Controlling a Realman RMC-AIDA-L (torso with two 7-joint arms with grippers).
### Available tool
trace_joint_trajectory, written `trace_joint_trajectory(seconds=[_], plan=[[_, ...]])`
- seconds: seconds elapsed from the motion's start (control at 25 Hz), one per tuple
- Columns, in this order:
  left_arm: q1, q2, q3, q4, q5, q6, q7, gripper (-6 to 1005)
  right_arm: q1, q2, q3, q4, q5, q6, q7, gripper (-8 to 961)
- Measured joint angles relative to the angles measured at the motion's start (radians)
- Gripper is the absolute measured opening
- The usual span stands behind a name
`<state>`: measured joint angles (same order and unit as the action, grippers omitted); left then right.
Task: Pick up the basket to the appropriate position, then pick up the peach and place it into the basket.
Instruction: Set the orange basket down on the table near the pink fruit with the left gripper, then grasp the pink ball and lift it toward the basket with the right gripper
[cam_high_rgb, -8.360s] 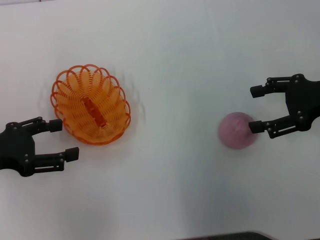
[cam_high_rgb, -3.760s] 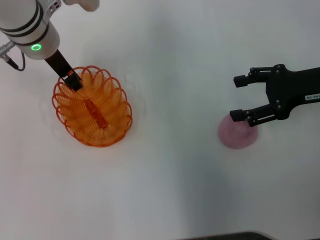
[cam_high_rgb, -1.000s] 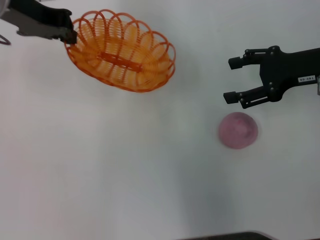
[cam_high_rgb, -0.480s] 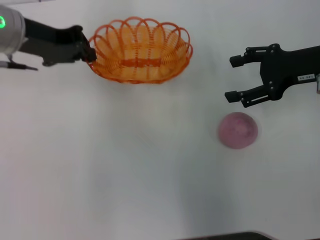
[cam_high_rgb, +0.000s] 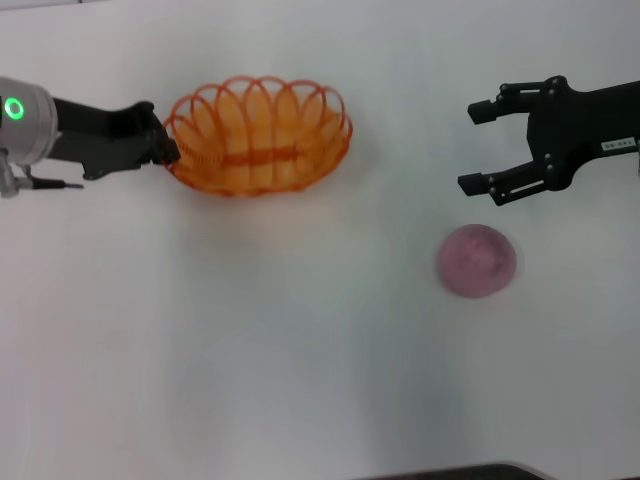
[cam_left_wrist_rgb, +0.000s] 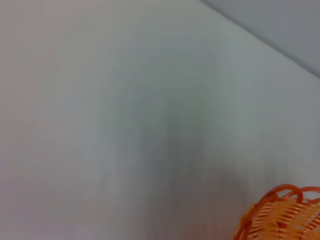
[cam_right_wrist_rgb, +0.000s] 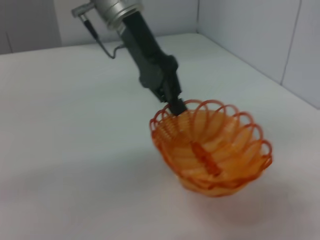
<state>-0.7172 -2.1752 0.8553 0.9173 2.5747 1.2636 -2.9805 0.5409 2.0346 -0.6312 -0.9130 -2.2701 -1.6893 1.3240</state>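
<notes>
The oval orange wire-coil basket is gripped at its scalloped rim by the clenched left gripper and appears to be held just above the white table, at the far left-centre. Its placing is judged unfinished. The round pinkish-mauve peach lies untouched on the table, well apart from the basket. Just beyond it, the right gripper hangs spread and empty; the peach's pick-up and transfer are left.

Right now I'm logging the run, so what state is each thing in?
basket: upright, gripped by its rim.
peach: resting on the table, untouched.
left pincer: shut on the basket rim.
right pincer: open, beside the peach, not touching it.
</notes>
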Motion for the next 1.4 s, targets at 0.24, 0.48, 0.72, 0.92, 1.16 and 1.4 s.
trace_joint_trajectory(seconds=[0.24,0.48,0.72,0.92,1.16,1.4], plan=[[0.01,0.003,0.024,0.007,0.004,0.043,0.002,53,0.002,0.005,-0.019,-0.02,0.0,0.005,0.007,941],[0.062,0.002,0.035,0.095,-0.005,0.075,0.003,247,0.002,0.012,-0.038,-0.037,0.0,-0.002,0.015,941],[0.155,0.005,0.088,0.239,-0.093,0.088,0.062,498,0.006,0.014,-0.051,-0.035,0.0,0.001,0.035,940],[0.255,0.003,0.181,0.464,-0.311,0.132,0.35,604,0.02,0.01,-0.043,-0.033,0.008,0.005,0.106,940],[0.353,0.0,0.186,0.544,-0.564,0.299,0.786,649,0.033,0.013,-0.041,-0.034,0.051,0.006,0.221,940],[0.368,0.017,-0.065,0.284,-0.649,0.55,1.194,693,0.049,-0.02,-0.039,-0.035,0.119,-0.009,0.351,939]])
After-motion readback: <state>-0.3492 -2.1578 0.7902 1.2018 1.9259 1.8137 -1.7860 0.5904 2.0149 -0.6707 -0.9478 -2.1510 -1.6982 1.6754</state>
